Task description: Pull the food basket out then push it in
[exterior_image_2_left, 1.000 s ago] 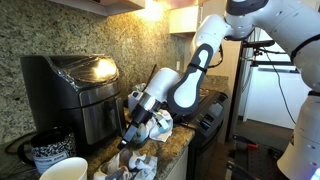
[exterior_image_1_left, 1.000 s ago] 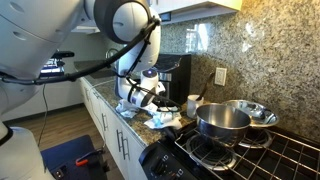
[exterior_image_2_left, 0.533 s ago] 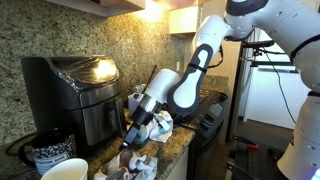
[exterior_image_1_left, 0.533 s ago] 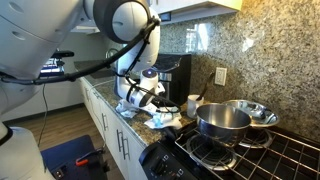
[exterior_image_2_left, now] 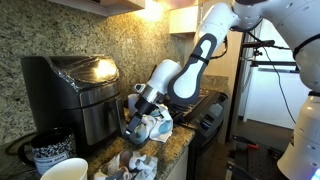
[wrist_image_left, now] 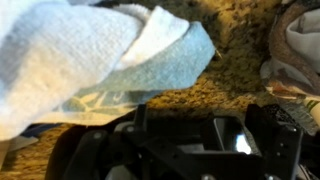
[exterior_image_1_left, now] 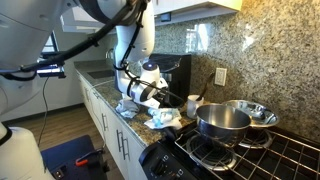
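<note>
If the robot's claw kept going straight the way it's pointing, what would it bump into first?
Probably the crumpled white towel on the granite counter. The open gripper points down at it, and the wrist view looks straight onto it. How far off it lies is hard to tell.

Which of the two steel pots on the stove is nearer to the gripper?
The deeper steel pot at the front; the shallower one sits behind it, farther from the gripper.

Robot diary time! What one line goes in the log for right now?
stage: approach | gripper: open, empty, low beside the food basket | food basket: pushed in, untouched | crumpled towels lie on the counter
</note>
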{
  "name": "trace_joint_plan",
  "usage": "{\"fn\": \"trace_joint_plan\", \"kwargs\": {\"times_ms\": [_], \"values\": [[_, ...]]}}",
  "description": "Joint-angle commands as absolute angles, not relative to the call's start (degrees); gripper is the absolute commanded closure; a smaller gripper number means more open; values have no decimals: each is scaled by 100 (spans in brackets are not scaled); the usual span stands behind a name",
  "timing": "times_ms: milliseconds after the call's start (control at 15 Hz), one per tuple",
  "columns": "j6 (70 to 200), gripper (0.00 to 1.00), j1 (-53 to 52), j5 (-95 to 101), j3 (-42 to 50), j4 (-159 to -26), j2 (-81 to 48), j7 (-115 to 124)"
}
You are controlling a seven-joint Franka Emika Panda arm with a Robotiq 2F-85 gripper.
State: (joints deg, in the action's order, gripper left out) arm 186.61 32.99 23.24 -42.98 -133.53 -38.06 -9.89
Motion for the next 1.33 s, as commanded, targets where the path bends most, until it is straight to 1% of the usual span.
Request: {"fn": "trace_joint_plan", "kwargs": {"times_ms": [0,533,600,800,1000,1267], "values": [[18159,0,3566,2200,-4490,-13546,-3150,-849],[16594,0,4130,2071,-4968,-13389,-2439,-844],[16474,0,3844,1292,-4800,-13414,-2158,-1378],[16107,0,3580,508,-4629,-13363,-1672,-1626],[15939,0,3021,-79,-4105,-13356,-1066,-1692],[15895,0,1688,-193,-2620,-13388,-476,-1447]]}}
